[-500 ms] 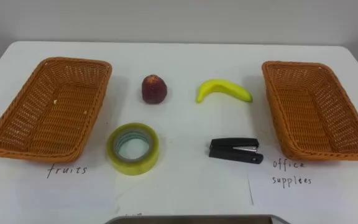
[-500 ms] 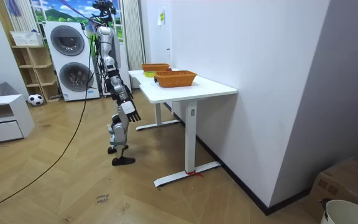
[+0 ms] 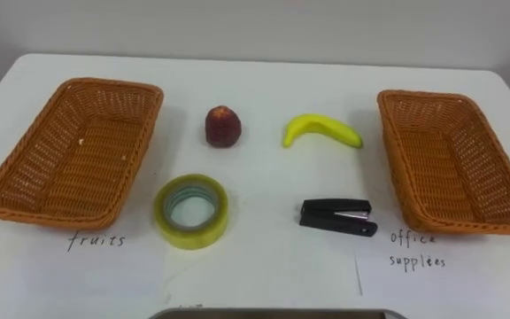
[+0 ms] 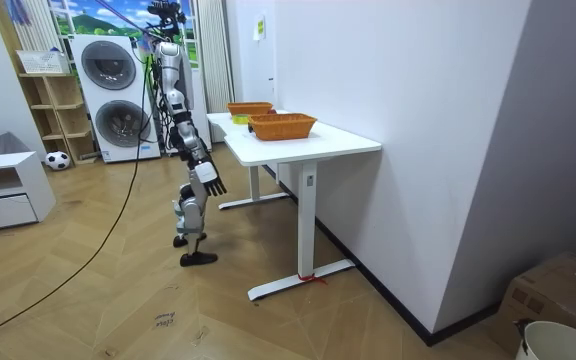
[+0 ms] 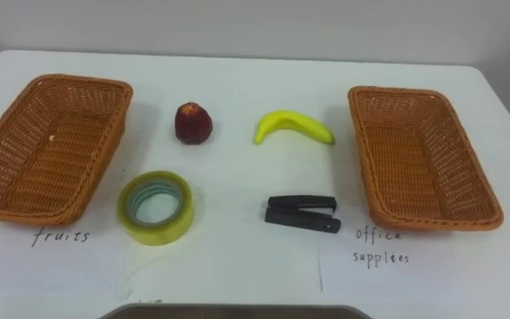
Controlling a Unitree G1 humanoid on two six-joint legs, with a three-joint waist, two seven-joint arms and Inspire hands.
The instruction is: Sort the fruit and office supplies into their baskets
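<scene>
On the white table (image 3: 264,257) a dark red fruit (image 3: 222,126) and a yellow banana (image 3: 320,129) lie in the far row. A roll of yellowish tape (image 3: 193,232) and a black stapler (image 3: 336,215) lie nearer to me. An empty wicker basket (image 3: 25,151) stands at the left above the handwritten word "fruits" (image 3: 96,240). A second empty wicker basket (image 3: 395,151) stands at the right above "office supplies" (image 3: 417,249). In the room view I stand at the table's long side, my right hand (image 4: 211,182) hanging low beside me with straight fingers, holding nothing.
The wall runs just behind the table's far edge. In the room view two stacked washing machines (image 4: 108,70) stand behind me, a low white cabinet (image 4: 3,190) is at that view's left, and open wooden floor lies around the table.
The eye view has shifted a little down and to the right; the fruit, tape, stapler and baskets lie where they were.
</scene>
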